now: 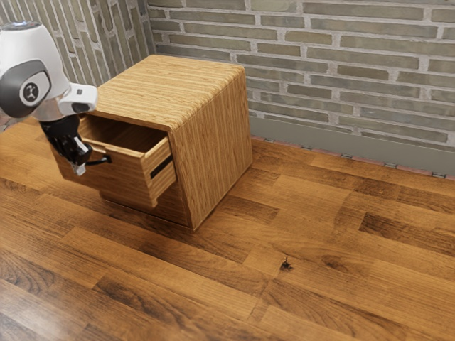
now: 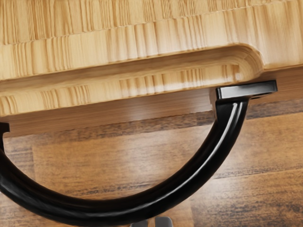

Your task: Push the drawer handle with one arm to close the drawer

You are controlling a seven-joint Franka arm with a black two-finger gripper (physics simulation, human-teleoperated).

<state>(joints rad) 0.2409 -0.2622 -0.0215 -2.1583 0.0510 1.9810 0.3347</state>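
One drawer (image 1: 124, 174) juts open from wooden cabinet (image 1: 213, 135); curved black handle (image 2: 189, 182) on its front. Tool (image 1: 80, 169) at handle, drawn nearly closed, nothing gripped.

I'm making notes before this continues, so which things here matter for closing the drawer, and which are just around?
For the job:
- open drawer
- black handle
- cabinet holding the drawer
- pincer, at the handle

Just around:
- brick wall
- grey baseboard
- wooden floor
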